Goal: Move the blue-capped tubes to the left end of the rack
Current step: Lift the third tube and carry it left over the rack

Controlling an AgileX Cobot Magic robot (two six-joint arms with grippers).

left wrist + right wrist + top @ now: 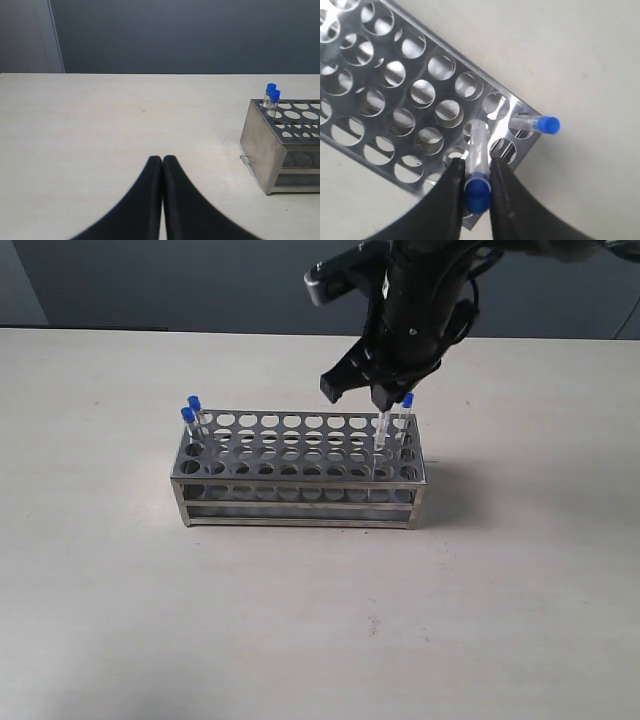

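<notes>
Setting: You are facing a silver metal rack (296,478) with rows of round holes in its top plate. It stands on a pale beige table (320,630), with its long side toward the exterior camera.
Rack, left end: Two blue-capped tubes (187,416) stand upright in the end holes, one just behind the other. Their caps rise above the top plate.
Rack, right end: Two more tubes with blue caps stand here in neighbouring holes, near the corner.
Gripped tube: The gripped tube (476,145) has its lower part in a hole one column in from the right end. In the exterior view, its cap is hidden behind the gripper.
Free tube: The corner tube (407,402) stands just beside the gripped one, in the end column of holes. Nothing touches it, and its cap shows clearly.
Right gripper: Your right gripper (477,169) reaches down from above over the rack's right end. Its two black fingers are clamped on the upper end of the gripped tube, at the cap.
Left gripper: Your left gripper (162,162) hangs over bare table off the rack's left end, apart from the rack. Its fingers are pressed together with nothing between them.
</notes>
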